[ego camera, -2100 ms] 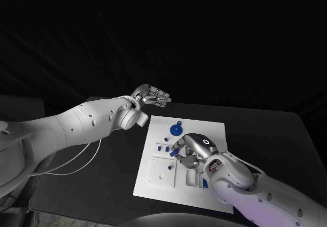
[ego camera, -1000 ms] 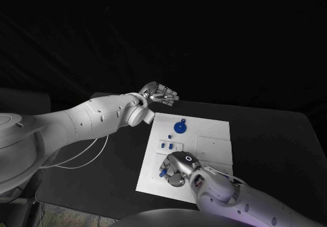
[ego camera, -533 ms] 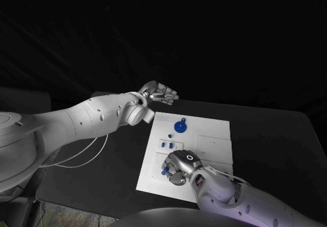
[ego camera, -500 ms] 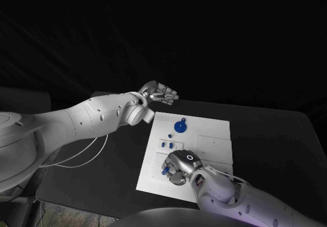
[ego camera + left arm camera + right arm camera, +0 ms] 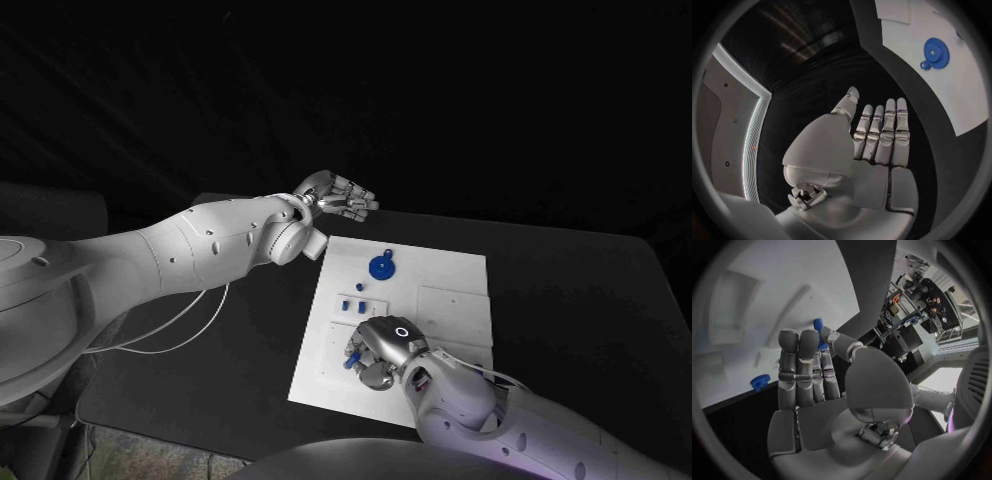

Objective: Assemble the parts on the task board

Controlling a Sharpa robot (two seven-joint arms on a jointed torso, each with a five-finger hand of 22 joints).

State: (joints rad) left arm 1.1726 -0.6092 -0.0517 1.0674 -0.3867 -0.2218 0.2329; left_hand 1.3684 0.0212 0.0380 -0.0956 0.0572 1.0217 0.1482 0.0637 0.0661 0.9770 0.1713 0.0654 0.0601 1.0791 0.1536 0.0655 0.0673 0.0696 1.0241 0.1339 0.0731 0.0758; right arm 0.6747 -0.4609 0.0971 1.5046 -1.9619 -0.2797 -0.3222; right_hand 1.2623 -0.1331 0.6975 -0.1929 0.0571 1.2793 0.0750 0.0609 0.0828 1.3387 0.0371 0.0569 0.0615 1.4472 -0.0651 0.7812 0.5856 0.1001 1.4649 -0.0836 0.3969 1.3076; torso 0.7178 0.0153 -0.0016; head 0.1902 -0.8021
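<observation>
Head view: left robot hand (image 5: 335, 196) raised beyond the board's (image 5: 447, 270) far corner, empty. Right robot hand (image 5: 378, 350) low over the board's near half, blue peg (image 5: 352, 358) at its fingers. Gear (image 5: 381, 267) flat on the far half.

Left wrist view: fingers straight, apart, nothing held.

Right wrist view: peg (image 5: 819, 333) pinched at fingertips.

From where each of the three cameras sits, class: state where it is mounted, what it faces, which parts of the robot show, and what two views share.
Head view: on the robot's head, looking down at the task board; both arms show.
Left wrist view: behind the left hand, facing the board's edge and the blue gear.
Right wrist view: behind the right hand, close over the board, a small blue part by its fingers.
Shared: the blue gear shows in head and left wrist views.
</observation>
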